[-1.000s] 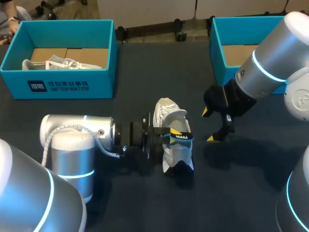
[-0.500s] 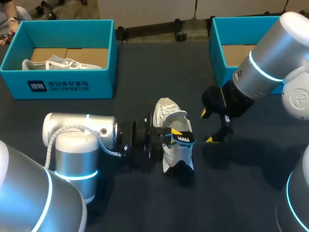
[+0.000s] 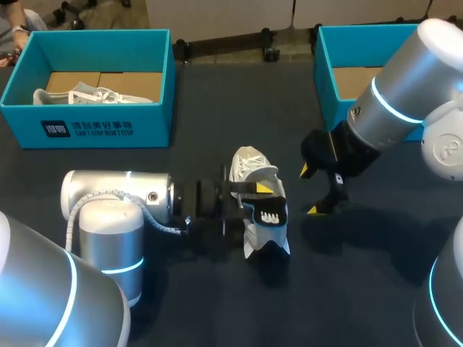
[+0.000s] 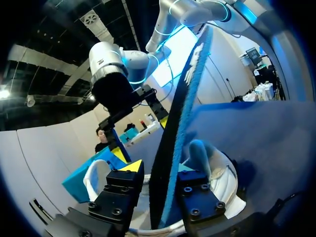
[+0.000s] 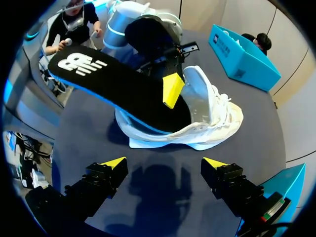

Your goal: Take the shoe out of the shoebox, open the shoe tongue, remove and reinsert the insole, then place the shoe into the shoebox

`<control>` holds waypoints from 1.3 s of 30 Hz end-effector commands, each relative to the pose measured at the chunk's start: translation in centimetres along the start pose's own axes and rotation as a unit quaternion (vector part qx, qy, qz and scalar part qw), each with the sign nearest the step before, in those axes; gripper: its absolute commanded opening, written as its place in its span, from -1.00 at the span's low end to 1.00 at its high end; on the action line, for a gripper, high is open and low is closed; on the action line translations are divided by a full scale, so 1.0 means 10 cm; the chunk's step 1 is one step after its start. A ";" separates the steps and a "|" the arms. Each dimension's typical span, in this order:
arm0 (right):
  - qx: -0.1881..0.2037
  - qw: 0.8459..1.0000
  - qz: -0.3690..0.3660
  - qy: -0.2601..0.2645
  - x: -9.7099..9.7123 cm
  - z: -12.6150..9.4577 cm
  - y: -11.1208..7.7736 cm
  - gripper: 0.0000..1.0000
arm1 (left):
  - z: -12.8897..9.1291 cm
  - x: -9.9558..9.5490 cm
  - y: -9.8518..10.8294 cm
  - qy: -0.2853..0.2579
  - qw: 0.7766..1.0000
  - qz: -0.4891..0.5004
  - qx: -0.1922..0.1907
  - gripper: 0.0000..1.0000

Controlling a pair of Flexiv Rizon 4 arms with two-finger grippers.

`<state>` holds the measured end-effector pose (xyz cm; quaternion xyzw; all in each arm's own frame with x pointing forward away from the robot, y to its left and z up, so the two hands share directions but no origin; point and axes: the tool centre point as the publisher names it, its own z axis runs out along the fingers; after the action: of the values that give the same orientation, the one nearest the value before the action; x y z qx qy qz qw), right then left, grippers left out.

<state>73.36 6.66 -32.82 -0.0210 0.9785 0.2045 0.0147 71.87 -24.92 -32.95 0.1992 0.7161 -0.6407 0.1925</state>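
Head view is showing the left end effector (image 3: 262, 199) clamping the insole (image 3: 269, 215) between its two fingers, reaching in from the left over the shoe (image 3: 253, 170). The shoe is sitting mid-surface (image 3: 362, 289), toe to the far side, nearer than the left box (image 3: 87, 123) and the right box (image 3: 340, 79).

And there is the change: over the last second the insole has been rolling in the grip. It was showing mostly its teal edge; now its black printed face is turning up to the camera. The shoe is holding its spot.

Right wrist view is confirming it: the insole (image 5: 113, 84) is angling out of the shoe (image 5: 212, 113), front end down inside the opening, heel end raised clear. Left wrist view is catching the insole (image 4: 182, 108) edge-on, pinched in the left end effector (image 4: 163, 170).

The right end effector (image 3: 312, 190) is hanging just right of the shoe, spread wide and carrying nothing, and it has been edging a touch leftward. From its own camera, the right end effector (image 5: 164, 163) is hovering above bare surface, short of the shoe.

So we are looking at the insole step, half done. Whether it is coming out or going back in, I cannot tell. The boxing is yet to come.
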 end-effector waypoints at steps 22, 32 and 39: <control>0.000 1.000 0.004 -0.003 0.01 0.02 0.03 1.00 | -0.20 0.04 -0.16 0.059 0.995 -0.037 -0.078 -1.00; -0.002 1.000 0.005 -0.002 -0.02 0.05 0.03 1.00 | -0.18 0.07 0.03 0.070 0.992 -0.035 -0.099 -1.00; -0.002 1.000 0.004 -0.001 -0.03 0.06 0.05 1.00 | -0.17 0.06 0.18 0.069 0.990 -0.034 -0.115 -1.00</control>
<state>73.51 7.16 -32.97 -0.0173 0.9779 0.2079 0.0150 71.94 -22.43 -34.17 0.1965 0.8012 -0.5472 0.1419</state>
